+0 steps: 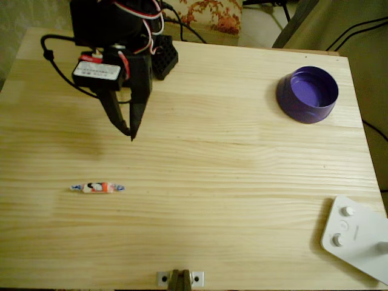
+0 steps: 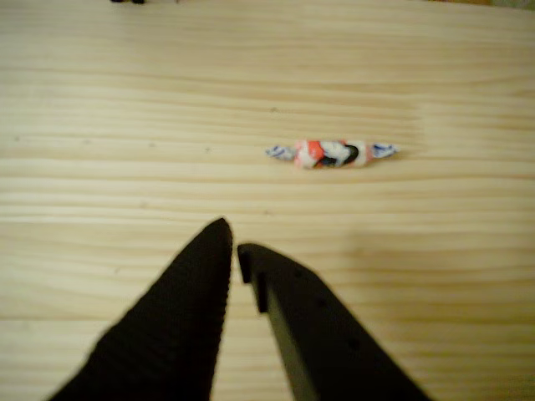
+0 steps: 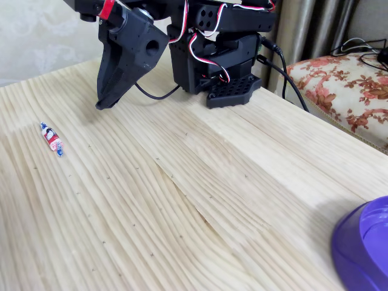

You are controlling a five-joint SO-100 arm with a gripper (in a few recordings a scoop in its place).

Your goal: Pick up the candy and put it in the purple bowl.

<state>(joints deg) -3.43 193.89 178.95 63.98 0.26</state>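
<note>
The black two-finger pincer (image 1: 130, 133) hangs above the pale, striped wooden table (image 1: 218, 182), its tips drawn together with only a thin slit between them and nothing held. In the wrist view the pincer (image 2: 234, 242) points up the picture, one finger ribbed and tapering, the other flat with small holes along it.

The candy (image 1: 97, 187), a small elongated sweet with an orange-and-white middle, a dark spot and twisted bluish-white wrapper ends, lies flat on the wood, apart from the pincer. In the overhead view it sits below the fingertips and a little to their left. In the wrist view the candy (image 2: 331, 153) lies crosswise ahead of the tips and off to their right. In the fixed view the candy (image 3: 51, 139) rests to the lower left of the pincer (image 3: 104, 104).

The purple bowl (image 1: 307, 94), round, low, straight-sided plastic, stands well apart from the pincer, far to its right in the overhead view and slightly higher in the picture, and its inside looks bare. In the fixed view its rim (image 3: 364, 245) shows at the lower right corner.

A white plastic device with round knobs (image 1: 357, 236) lies at the table's lower right edge in the overhead view, far from the pincer.
</note>
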